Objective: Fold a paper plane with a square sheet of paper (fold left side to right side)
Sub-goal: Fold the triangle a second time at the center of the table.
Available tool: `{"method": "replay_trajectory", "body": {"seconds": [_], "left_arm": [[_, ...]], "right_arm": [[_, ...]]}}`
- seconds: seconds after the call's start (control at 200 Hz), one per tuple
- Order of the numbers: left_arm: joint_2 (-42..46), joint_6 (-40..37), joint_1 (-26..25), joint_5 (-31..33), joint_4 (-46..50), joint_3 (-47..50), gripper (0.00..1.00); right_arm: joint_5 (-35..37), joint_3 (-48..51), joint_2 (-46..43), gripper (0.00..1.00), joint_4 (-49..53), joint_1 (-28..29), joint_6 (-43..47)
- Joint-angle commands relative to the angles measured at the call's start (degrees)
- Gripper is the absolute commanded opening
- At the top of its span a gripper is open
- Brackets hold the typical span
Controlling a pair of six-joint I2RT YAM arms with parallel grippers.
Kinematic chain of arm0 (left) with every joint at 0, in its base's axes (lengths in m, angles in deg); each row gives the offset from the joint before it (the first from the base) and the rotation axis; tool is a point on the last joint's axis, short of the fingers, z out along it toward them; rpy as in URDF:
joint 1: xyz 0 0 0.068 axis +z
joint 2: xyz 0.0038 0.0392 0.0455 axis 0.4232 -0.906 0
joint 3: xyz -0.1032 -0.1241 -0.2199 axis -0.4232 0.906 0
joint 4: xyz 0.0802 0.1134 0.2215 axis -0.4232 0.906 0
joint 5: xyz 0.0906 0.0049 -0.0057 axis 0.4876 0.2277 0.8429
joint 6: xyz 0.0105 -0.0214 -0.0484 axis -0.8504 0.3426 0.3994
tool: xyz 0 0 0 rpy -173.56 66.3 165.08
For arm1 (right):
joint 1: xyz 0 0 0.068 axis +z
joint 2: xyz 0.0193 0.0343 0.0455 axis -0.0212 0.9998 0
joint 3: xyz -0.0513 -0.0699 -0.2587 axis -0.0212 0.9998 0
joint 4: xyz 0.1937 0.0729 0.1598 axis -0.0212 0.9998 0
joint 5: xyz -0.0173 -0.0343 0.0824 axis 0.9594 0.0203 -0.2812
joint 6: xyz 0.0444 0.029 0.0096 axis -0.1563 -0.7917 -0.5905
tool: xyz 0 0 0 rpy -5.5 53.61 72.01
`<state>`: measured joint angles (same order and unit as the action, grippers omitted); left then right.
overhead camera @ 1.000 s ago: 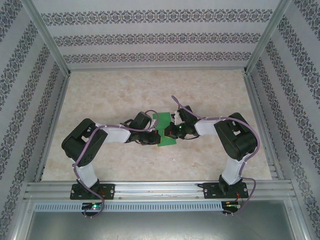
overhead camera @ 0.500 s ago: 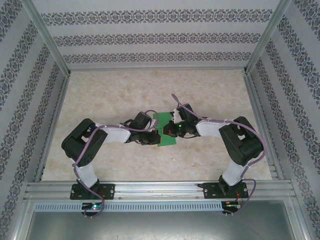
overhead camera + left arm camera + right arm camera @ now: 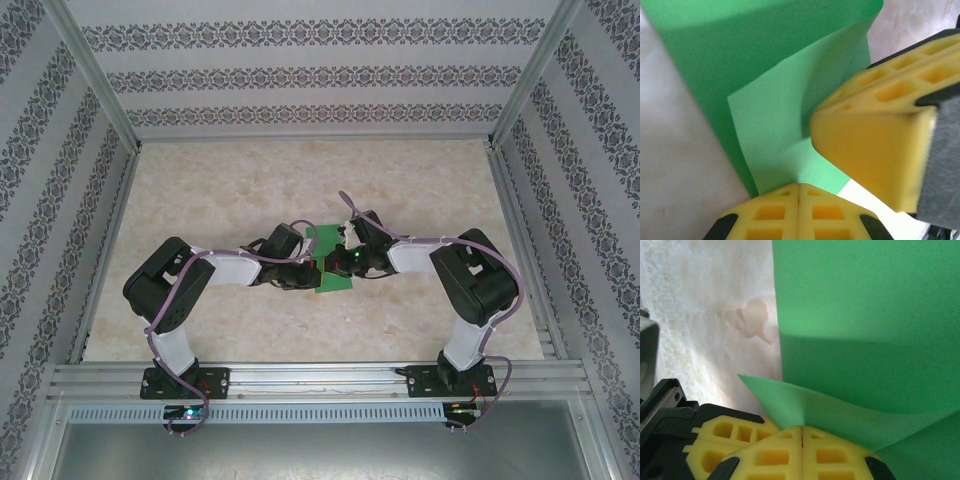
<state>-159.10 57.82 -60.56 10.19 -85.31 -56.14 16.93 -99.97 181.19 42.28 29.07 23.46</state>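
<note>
Item: square sheet of paper, mid-table, flap raised; fold judged unfinished (further folds all outstanding). Pinched between closed fingers of left gripper only.

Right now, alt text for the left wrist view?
The left claw, shut at bottom centre, pinches the green sheet of paper, whose lighter flap curls up over a darker layer. The right claw's yellow finger crowds in from the right, and the pale marble table shows at left.
</note>
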Motion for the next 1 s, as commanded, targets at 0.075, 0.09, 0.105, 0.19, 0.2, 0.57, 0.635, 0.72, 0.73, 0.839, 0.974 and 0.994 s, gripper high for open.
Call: {"method": "replay_trajectory", "body": {"seconds": [0.075,0.09,0.105,0.19,0.2,0.57,0.635,0.72,0.73,0.839,0.974,0.994], "left_arm": [[-1.6,-1.5,0.2,4.2,6.2,0.4,0.00],[-1.6,-1.4,0.2,4.2,6.2,0.5,0.00],[-1.6,-1.4,0.2,4.2,6.2,0.5,0.00],[-1.7,-1.4,0.3,4.2,6.1,0.7,0.00],[-1.7,-1.3,0.3,4.2,6.2,0.8,0.00],[-2.0,0.0,0.2,5.1,7.1,1.6,0.00],[-2.1,0.2,0.2,5.2,7.2,1.9,0.00],[-2.2,0.6,0.3,5.3,7.2,2.2,0.00],[-2.2,0.6,0.2,5.3,7.2,2.2,0.00],[-2.2,0.8,0.3,5.1,6.9,2.7,0.00],[-2.1,1.0,0.2,4.9,6.5,2.8,0.00],[-2.1,1.0,0.3,4.9,6.5,2.8,0.00]], "right_arm": [[3.0,-1.8,1.0,0.00,2.3,-0.1,2.4],[3.1,-1.9,0.9,0.00,2.6,-0.2,2.7],[3.2,-2.1,0.9,0.00,2.8,-0.3,2.8],[3.1,-2.5,1.4,0.00,3.2,-0.7,3.5],[3.2,-2.5,1.5,0.00,3.3,-0.7,3.5],[6.3,-3.9,3.2,0.00,6.3,-2.6,7.7],[6.3,-4.2,3.4,0.00,6.4,-3.2,8.1],[6.1,-4.6,3.9,0.00,6.3,-4.2,8.5],[6.1,-4.6,3.9,0.00,6.3,-4.2,8.5],[5.8,-5.5,4.6,0.00,6.3,-5.6,9.1],[5.8,-6.5,5.3,0.00,6.8,-7.7,10.0],[5.7,-6.7,5.4,0.00,6.9,-8.0,10.2]]}}
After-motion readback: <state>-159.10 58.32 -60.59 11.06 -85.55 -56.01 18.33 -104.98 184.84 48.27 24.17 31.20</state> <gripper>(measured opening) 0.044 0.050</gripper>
